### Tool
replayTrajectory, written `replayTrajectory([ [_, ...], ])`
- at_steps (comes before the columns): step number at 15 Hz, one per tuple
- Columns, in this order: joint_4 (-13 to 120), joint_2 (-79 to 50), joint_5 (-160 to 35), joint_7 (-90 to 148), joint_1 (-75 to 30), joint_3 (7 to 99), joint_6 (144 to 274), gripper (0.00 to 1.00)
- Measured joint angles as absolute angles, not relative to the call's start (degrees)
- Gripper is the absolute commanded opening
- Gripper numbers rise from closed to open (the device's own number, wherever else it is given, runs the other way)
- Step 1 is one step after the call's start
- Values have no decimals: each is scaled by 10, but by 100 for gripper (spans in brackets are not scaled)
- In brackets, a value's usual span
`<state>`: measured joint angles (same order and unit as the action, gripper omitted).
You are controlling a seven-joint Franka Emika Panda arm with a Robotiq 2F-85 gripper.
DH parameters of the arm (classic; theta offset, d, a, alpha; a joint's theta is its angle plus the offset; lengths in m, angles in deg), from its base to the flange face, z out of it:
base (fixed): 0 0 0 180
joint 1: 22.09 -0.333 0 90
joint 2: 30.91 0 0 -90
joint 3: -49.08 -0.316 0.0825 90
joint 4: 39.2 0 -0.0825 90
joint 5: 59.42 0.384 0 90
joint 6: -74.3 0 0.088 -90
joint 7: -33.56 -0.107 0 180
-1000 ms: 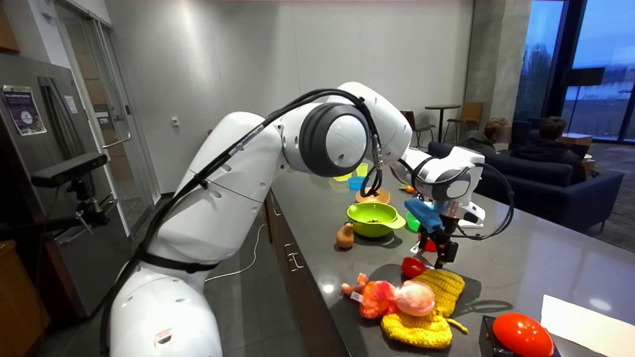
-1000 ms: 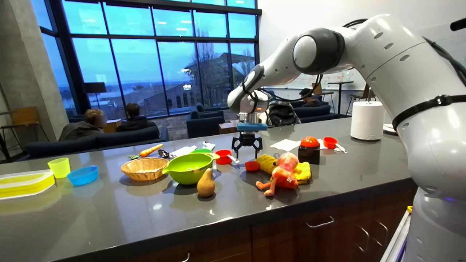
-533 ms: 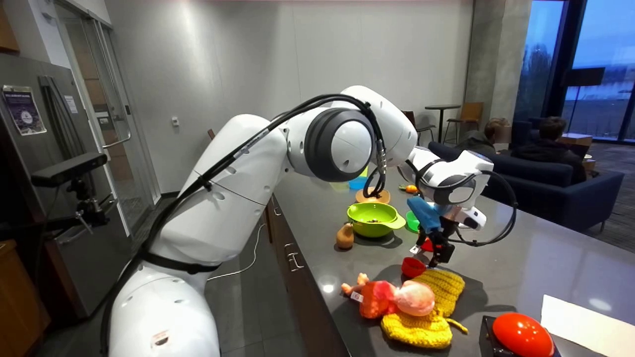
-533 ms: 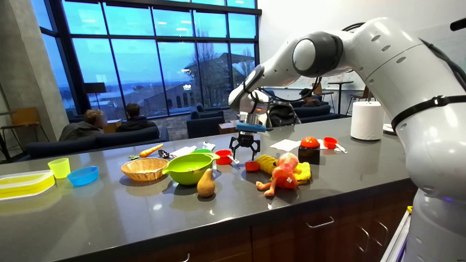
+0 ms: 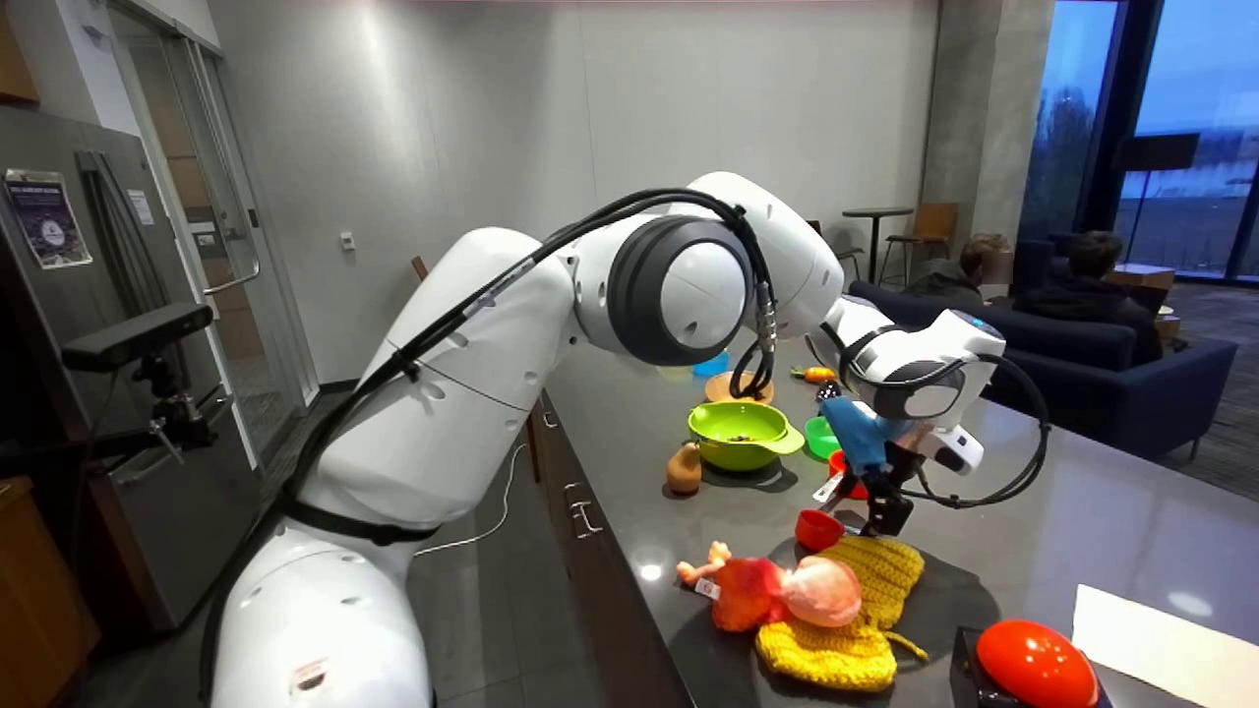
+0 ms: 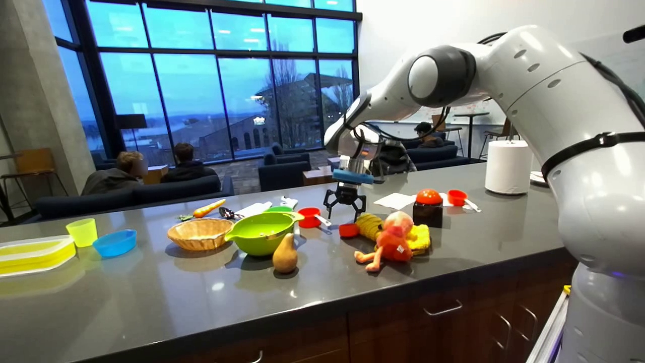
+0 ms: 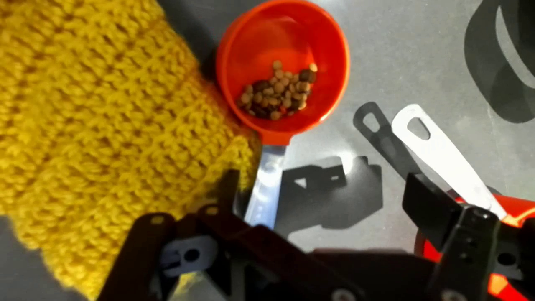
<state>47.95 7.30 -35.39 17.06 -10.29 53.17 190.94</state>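
My gripper (image 7: 330,196) is open and empty, pointing down at the counter; it also shows in both exterior views (image 5: 878,521) (image 6: 344,213). A red measuring cup (image 7: 271,37) holding brown pellets lies ahead of it. The cup's metal handle (image 7: 267,188) runs back between the fingers, close to the left one; I cannot tell whether they touch. The left fingertip is over the edge of a yellow knitted cloth (image 7: 117,117). The right finger (image 7: 430,209) is near another red cup (image 7: 522,205) with a white handle (image 7: 447,159). The nearer red cup also shows in both exterior views (image 5: 818,529) (image 6: 348,230).
An orange plush toy (image 5: 748,590) lies on the yellow cloth. A green bowl (image 6: 262,237), a pear (image 6: 285,254) and a basket (image 6: 199,236) stand beyond the cups. A red button on a black box (image 6: 428,212), paper (image 6: 395,200) and a paper roll (image 6: 508,166) are opposite.
My gripper has come down, with its wrist tilting and shifting slightly, and now stands by the cloth's edge and the cup handle. The fingers remain open. The things on the counter stay essentially in place.
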Motion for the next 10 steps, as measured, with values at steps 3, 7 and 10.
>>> replayTrajectory([
  [3,488,73,-351,171,-96,532,1910,100],
  [7,496,72,-343,171,-91,532,1910,90],
  [10,498,71,-341,170,-91,533,1910,61],
])
